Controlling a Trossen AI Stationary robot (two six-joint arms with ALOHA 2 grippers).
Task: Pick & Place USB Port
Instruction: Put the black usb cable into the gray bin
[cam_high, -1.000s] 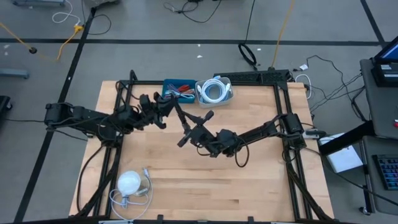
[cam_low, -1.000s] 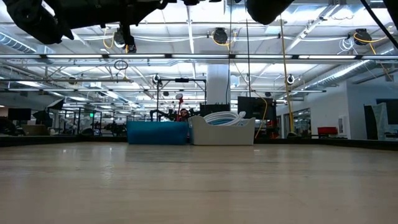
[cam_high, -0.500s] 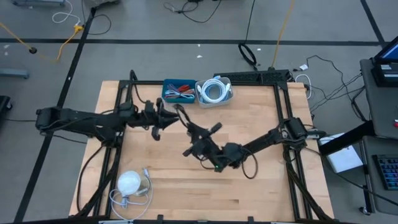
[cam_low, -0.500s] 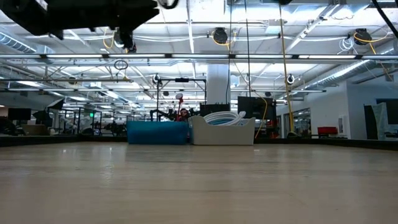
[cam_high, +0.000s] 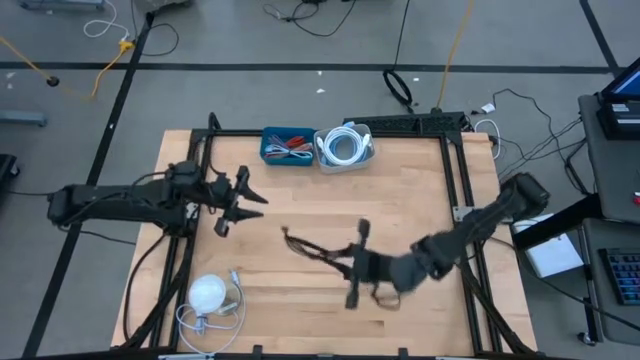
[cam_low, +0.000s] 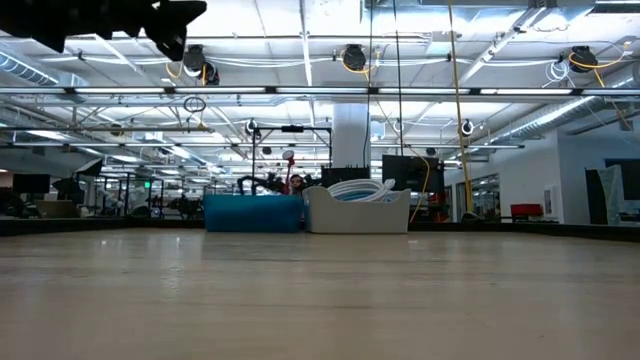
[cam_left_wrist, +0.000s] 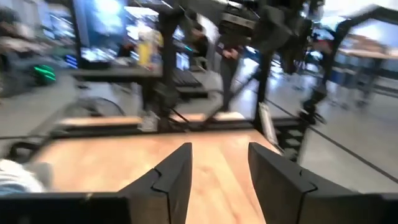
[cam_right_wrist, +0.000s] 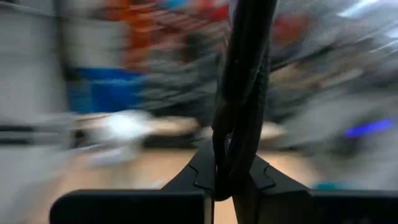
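The right gripper (cam_high: 355, 268) has its fingers pinching a dark USB cable (cam_high: 312, 247) that sticks out from them toward the left gripper, while the left gripper (cam_high: 238, 203), farther off, stands spread and empty.

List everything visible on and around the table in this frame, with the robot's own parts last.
Blue plastic bin: one, blue, far edge of the table, holding red and white cables.
White tray: one, white, beside the blue bin, holding a coiled white cable.
White round device with cord: one, white, near left corner.
Dark cable: one, black, mid-table, held by the right gripper.
Wooden table: one, light wood, black frame.
Left gripper: one, dark, open and empty, left of centre.
Right gripper: one, dark, shut on the dark cable, near centre.
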